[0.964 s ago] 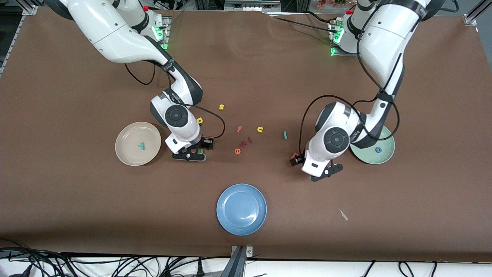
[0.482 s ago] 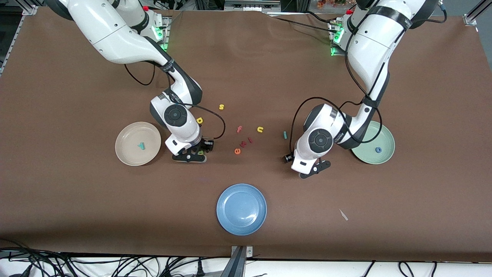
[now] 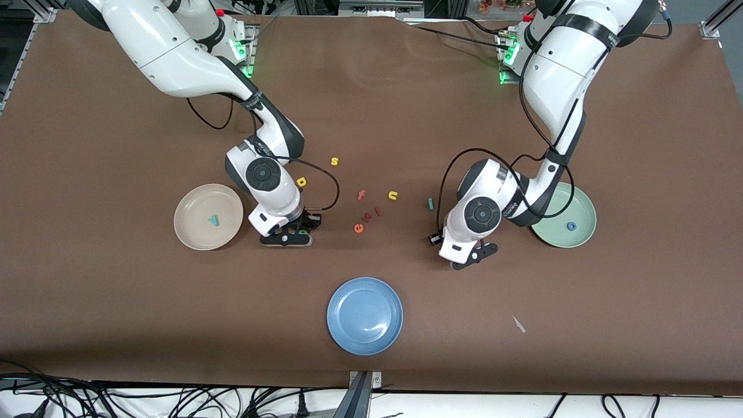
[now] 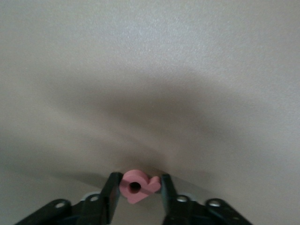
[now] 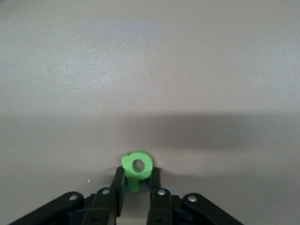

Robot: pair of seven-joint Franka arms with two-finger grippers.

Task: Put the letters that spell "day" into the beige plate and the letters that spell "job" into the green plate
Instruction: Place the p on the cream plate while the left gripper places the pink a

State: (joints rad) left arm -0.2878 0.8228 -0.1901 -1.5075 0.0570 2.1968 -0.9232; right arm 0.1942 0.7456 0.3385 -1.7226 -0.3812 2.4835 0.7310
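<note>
A: Progress?
B: Round cream-beige plate [image 3: 208, 216] holds 1 teal "y" [image 3: 214, 220]; right claw [image 5: 136, 185] is closed on the green "d" [image 5: 137, 167] on the bench beside it.
A: And "job"?
B: Left claw [image 4: 136, 192] pinches the pink "b" [image 4: 139, 185]; the pale mint-green plate [image 3: 582, 200] has the blue ring "o" [image 3: 572, 226]. Yellow "a" [image 3: 300, 182] and teal stick "j" [image 3: 430, 204] remain.

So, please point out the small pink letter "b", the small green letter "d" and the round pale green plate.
small pink letter "b" [image 4: 139, 186]: left wrist view, ring part.
small green letter "d" [image 5: 137, 166]: right wrist view, ring part.
round pale green plate [image 3: 585, 227]: front view, rim.
</note>
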